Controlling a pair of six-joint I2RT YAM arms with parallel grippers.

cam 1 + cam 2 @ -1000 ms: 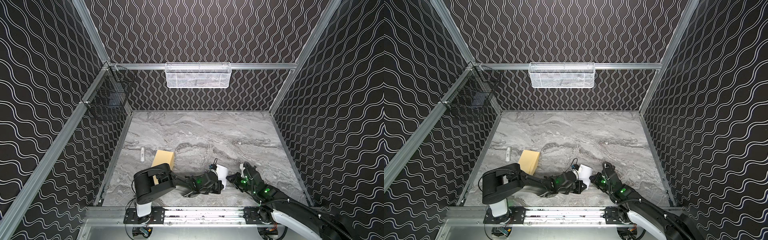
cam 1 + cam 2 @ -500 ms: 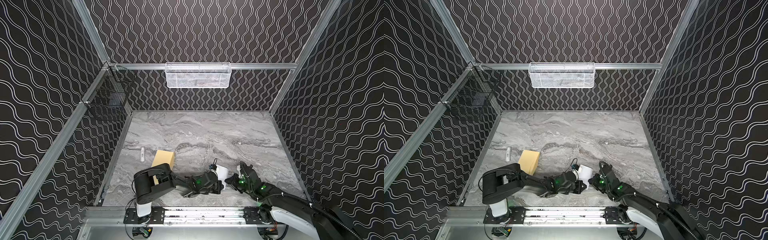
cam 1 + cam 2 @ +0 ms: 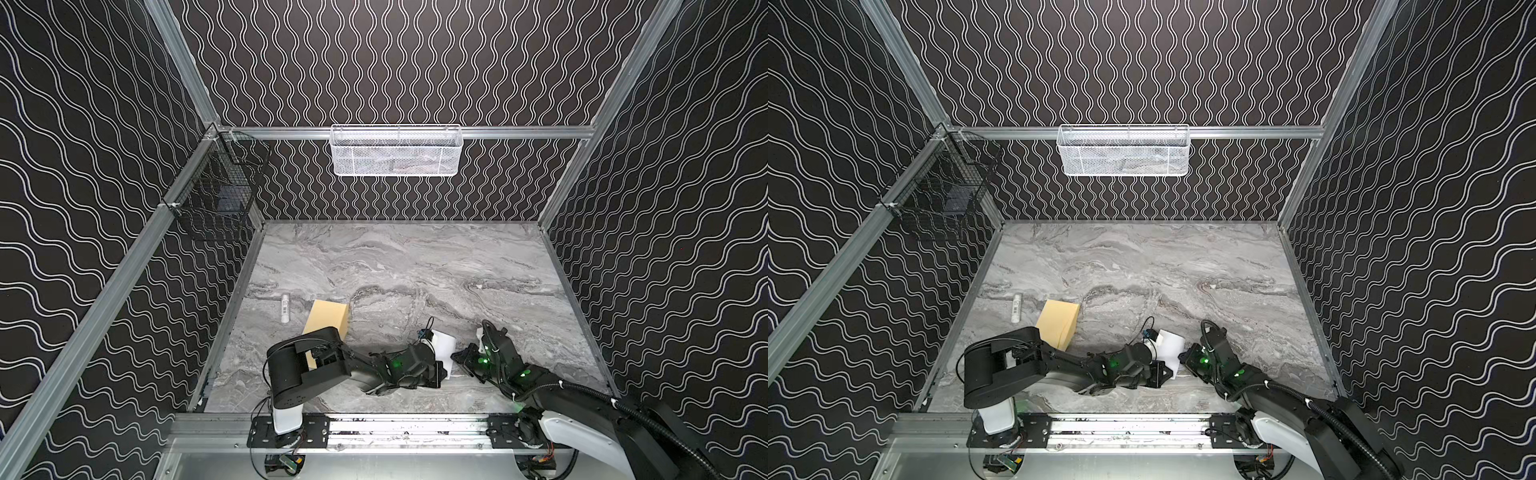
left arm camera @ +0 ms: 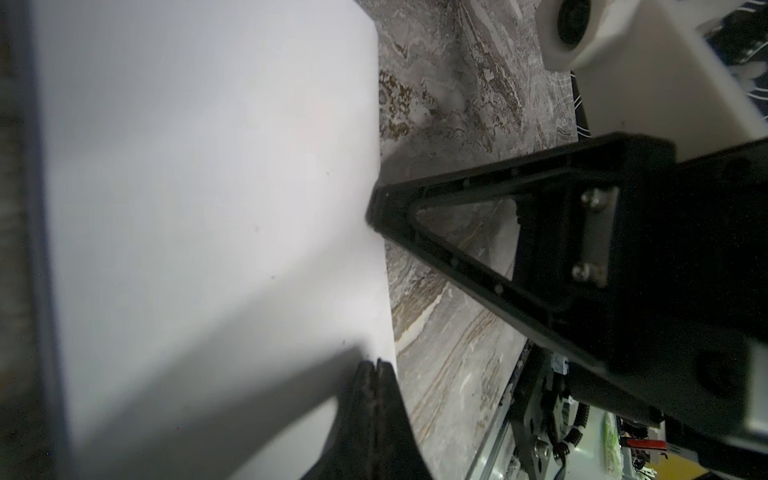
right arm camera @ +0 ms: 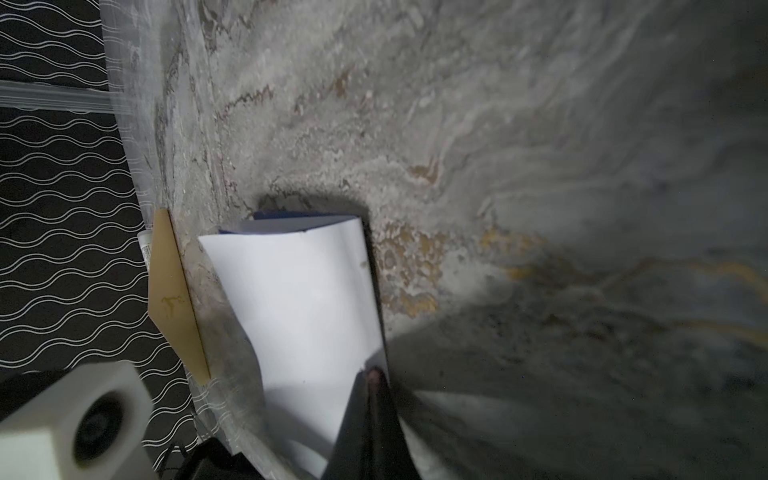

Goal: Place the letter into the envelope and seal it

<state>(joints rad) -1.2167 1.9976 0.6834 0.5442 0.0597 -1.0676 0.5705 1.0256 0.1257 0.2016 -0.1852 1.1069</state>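
Shows the letter (image 5: pixel 303 299) back up: plain white, bowed into a curve, with a blue strip of border peeking out at its far end. Sits near the front middle of the table (image 3: pixel 415 270), between the two arms. Pinched along one edge by the left gripper (image 4: pixel 376 370), with fingertips pressed together on the paper, and pressed by the right gripper (image 5: pixel 374 376), likewise closed, on that same edge.

Well apart, toward the left, lying flat: the envelope (image 3: pixel 328 318), tan, with a small dark-gold mark, one end hidden under the left arm (image 3: pixel 299 370). Just beside it, a small white tube (image 3: pixel 285 307).

Grey marbled top underneath. All around, black walls (image 3: pixel 415 62) with white wavy lines, aluminium rails (image 3: pixel 519 132), a white mesh basket (image 3: pixel 397 151) on the back rail and a black wire basket (image 3: pixel 216 195) in the left corner.
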